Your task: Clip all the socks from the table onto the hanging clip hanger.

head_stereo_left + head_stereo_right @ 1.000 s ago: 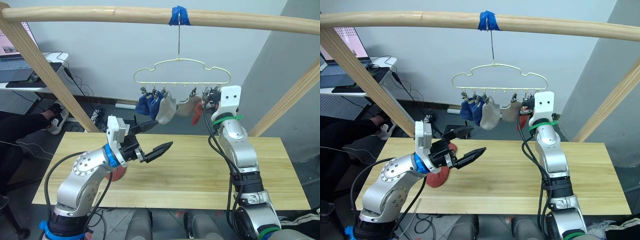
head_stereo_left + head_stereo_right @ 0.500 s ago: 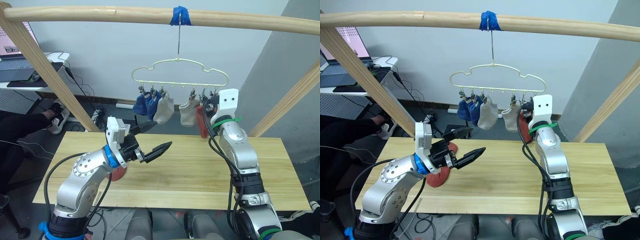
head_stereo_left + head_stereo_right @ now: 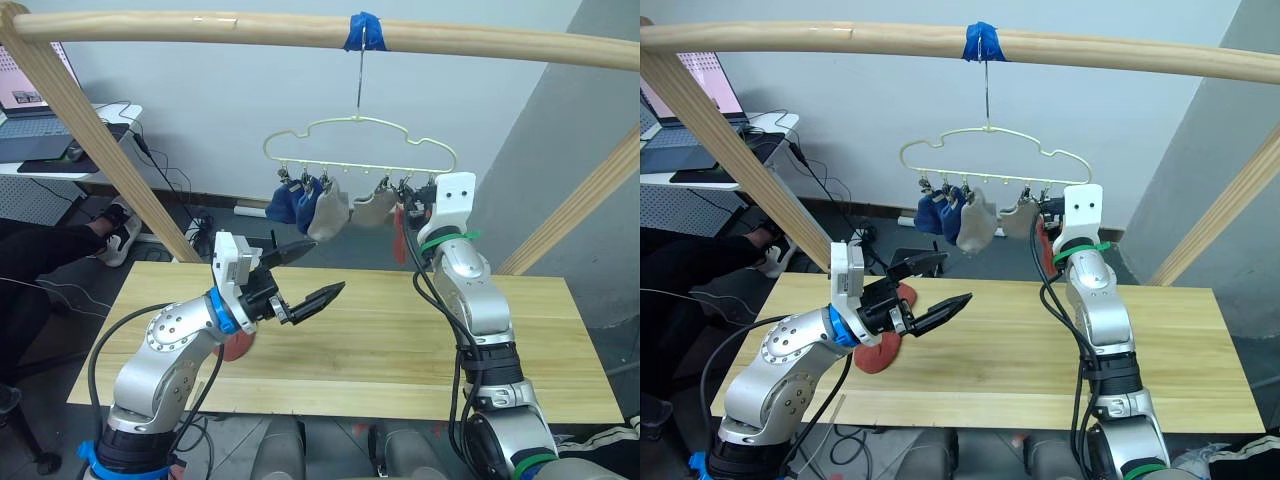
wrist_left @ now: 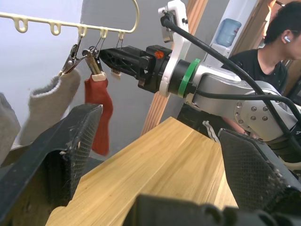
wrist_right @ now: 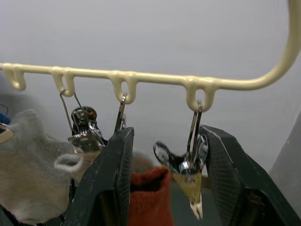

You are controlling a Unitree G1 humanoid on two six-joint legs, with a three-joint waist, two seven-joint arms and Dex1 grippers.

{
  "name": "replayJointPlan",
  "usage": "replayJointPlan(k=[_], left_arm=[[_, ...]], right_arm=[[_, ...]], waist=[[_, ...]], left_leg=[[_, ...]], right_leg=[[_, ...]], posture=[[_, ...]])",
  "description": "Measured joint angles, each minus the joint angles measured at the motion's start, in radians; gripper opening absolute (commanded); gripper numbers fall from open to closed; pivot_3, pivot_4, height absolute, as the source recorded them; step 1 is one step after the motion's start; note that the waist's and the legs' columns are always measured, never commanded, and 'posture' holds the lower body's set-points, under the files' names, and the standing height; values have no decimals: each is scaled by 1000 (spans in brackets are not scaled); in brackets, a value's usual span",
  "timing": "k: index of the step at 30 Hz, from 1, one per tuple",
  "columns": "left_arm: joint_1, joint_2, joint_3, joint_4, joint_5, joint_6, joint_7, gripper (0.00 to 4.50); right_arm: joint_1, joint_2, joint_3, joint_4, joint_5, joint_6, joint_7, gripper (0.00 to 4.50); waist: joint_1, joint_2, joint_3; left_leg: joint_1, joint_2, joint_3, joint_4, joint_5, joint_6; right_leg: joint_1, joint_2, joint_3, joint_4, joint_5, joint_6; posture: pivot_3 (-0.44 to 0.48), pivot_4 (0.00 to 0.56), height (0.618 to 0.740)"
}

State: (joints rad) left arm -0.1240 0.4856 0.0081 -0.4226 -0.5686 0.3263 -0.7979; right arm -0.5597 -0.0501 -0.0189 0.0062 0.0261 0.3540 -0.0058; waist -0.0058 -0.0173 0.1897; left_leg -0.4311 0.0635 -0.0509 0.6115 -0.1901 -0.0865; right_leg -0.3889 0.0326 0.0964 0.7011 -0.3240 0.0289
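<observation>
My right tool (image 5: 162,188), fingers apart, has let the rust-red knit sock (image 4: 98,113) drop onto its clip under the pale yellow-green wire hanger (image 3: 360,150). Left tool (image 3: 305,275) wide; last red sock (image 3: 880,355) waits on the worktop (image 3: 400,340).

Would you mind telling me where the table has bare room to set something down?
The table lies bare from the left gripper across to its right end. The left end is crowded by a rust-red sock under the left arm.

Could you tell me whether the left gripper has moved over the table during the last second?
No. The left gripper hangs open at the same spot over the table, with the red sock below it.
</observation>
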Motion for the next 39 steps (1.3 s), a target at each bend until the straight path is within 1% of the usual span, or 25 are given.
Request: replayJointPlan(k=[5,16,37,39], left_arm=[[1,2,0,0,1,-1,0,4500],[7,3,0,0,2,-3,0,4500],[9,3,0,0,14,-3,-8,4500],[9,3,0,0,18,-3,-11,4500]], right_arm=[[-10,16,1,5,0,-14,-3,2251],[-11,10,1,41,-4,-21,-2,2251],[-10,2,-2,43,-12,-22,-23,2251],[-10,2,-2,45,-11,-26,-23,1876]], waist=[[3,0,0],[4,0,0],[4,0,0],[4,0,0]], left_leg=[[0,0,0,0,0,0],[0,0,0,0,0,0],[0,0,0,0,0,0],[0,0,0,0,0,0]], right_leg=[[0,0,0,0,0,0],[0,0,0,0,0,0],[0,0,0,1,0,0],[0,0,0,1,0,0]], posture=[[127,151,740],[130,151,740],[123,156,740],[123,156,740]])
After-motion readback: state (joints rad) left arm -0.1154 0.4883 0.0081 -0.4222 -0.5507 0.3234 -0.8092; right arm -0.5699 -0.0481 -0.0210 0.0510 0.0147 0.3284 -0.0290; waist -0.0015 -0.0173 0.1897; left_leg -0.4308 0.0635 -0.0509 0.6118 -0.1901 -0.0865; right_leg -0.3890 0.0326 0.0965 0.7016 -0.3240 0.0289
